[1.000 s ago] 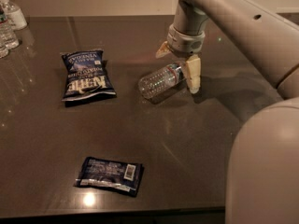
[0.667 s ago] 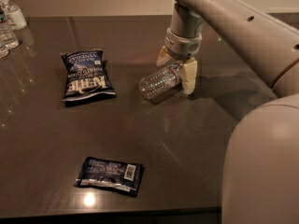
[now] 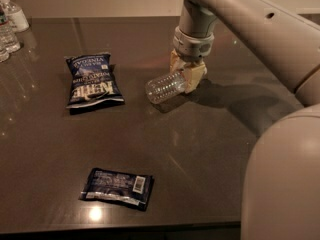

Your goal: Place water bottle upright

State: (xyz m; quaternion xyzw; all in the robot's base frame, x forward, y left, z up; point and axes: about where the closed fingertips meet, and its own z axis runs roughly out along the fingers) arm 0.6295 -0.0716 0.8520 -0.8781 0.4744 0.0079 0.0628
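Clear ribbed plastic catches the light near the middle of the dark table [image 3: 210, 154]: the water bottle [image 3: 164, 86] lies close to horizontal, its rounded base pointing toward the camera and to the left of the picture, its neck end buried in the gripper [image 3: 187, 76]. The jaws stand one on each side of that neck end and look closed on it, so the gripper has the bottle in its hold. The cap is hidden behind the fingers. Whether the base is touching the tabletop or hanging just above it cannot be told; a shadow lies right under it.

The arm [image 3: 250, 19] comes down from the upper right. A blue chip bag [image 3: 92, 81] lies flat beside the bottle, apart from it, and a small dark packet [image 3: 117, 188] sits well apart near the front edge. A few other bottles [image 3: 10, 26] stand at the far corner (none of them part of this job).

The step in hand looks like the turn-up: the grasp is made, but the bottle is on its side. The next move calls for rotating the wrist until the base faces down, then lowering it squarely onto bare table. Releasing before the base sits flat would likely let so light a bottle tip over again.
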